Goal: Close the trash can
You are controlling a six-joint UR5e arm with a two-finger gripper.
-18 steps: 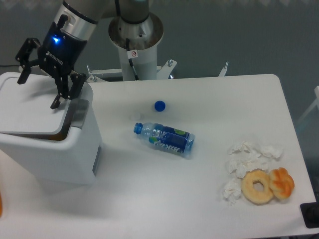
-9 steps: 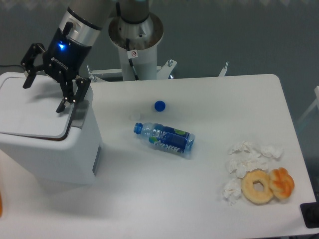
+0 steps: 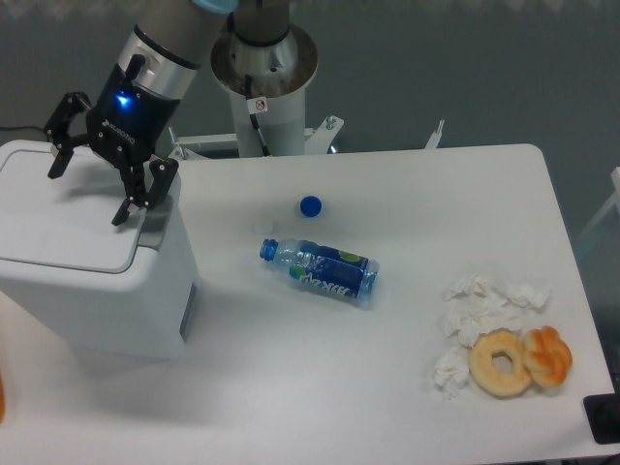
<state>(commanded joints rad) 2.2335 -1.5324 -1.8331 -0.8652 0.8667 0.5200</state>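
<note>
A white trash can (image 3: 92, 281) is seen at the left edge of the white desk (image 3: 387, 387), with its flat lid (image 3: 63, 213) lying down level on the body. A grey tab (image 3: 155, 215) is visible at the lid's right edge. Above the far part of the lid the pincer (image 3: 85, 186) is held, its two black fingers (image 3: 134, 199) spread wide apart and nothing gripped between them; whether the right fingertip touches the tab cannot be told. A blue light is lit on the pincer's body.

Near the middle of the desk a clear bottle (image 3: 320, 270) with a blue label is laid on its side, capped, and a small round blue thing (image 3: 310, 205) is found just beyond it, apart from it. At the near right, crumpled white tissues (image 3: 480, 308) are scattered, and two doughnuts (image 3: 521, 360) are placed touching each other beside them. The arm's grey mounting post (image 3: 263, 87) is set behind the far edge of the desk.
</note>
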